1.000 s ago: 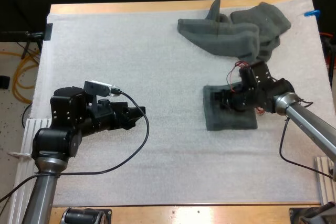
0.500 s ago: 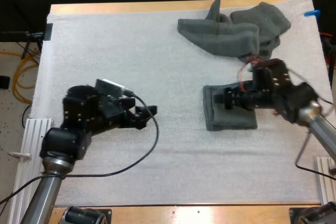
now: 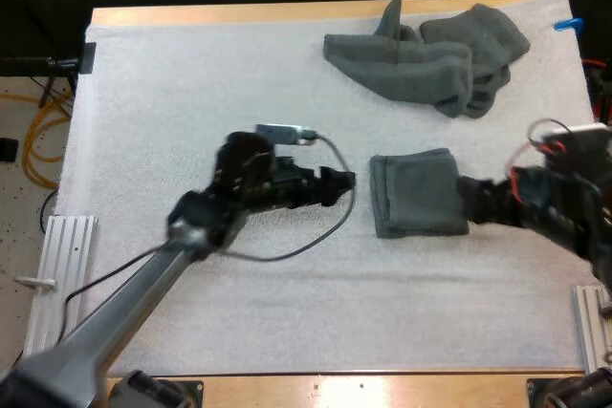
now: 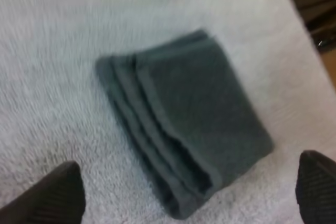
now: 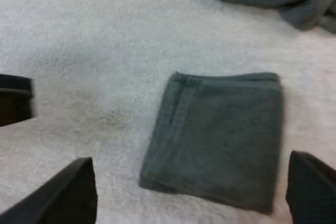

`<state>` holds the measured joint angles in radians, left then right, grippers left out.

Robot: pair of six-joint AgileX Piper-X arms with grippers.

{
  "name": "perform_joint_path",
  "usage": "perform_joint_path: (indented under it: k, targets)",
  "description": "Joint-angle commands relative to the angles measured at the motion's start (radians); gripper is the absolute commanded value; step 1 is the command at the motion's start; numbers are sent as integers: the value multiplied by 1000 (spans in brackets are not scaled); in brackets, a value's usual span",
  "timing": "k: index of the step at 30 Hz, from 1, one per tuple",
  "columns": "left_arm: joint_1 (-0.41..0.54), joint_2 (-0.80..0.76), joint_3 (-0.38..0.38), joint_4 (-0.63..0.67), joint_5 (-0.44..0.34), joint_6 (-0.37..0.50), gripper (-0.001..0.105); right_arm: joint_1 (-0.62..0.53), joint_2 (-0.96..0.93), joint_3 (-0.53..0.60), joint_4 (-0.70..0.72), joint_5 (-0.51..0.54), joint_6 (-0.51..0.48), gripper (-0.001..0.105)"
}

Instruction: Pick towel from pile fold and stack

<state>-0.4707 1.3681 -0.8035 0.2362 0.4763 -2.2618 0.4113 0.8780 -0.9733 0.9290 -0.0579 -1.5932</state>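
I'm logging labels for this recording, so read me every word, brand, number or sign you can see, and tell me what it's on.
There are none: no word, label, brand, number or sign can be read in any view.
The folded towel is plain dark grey-green, with no tag showing.
The crumpled towels at the far side are plain too.
The white mat bears no print.

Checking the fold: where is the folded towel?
In the high view, the folded towel lies right of centre on the mat, between the left gripper and right gripper.
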Motion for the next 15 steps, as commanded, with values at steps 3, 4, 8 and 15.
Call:
perform_joint_path:
  k: [3,4,8,15]
  targets:
    - [-37,125,-66,-20,-10,-32,79,1,-75,-5,83,41,-7,71]
    - [-46,166,-89,-18,-10,-38,79,1,-94,-5,105,52,-4,71]
    - [-68,322,-188,36,-10,-65,79,1,-146,-5,154,96,-4,71]
    - [-101,492,-330,169,50,-73,79,1,-174,-3,162,109,-2,71]
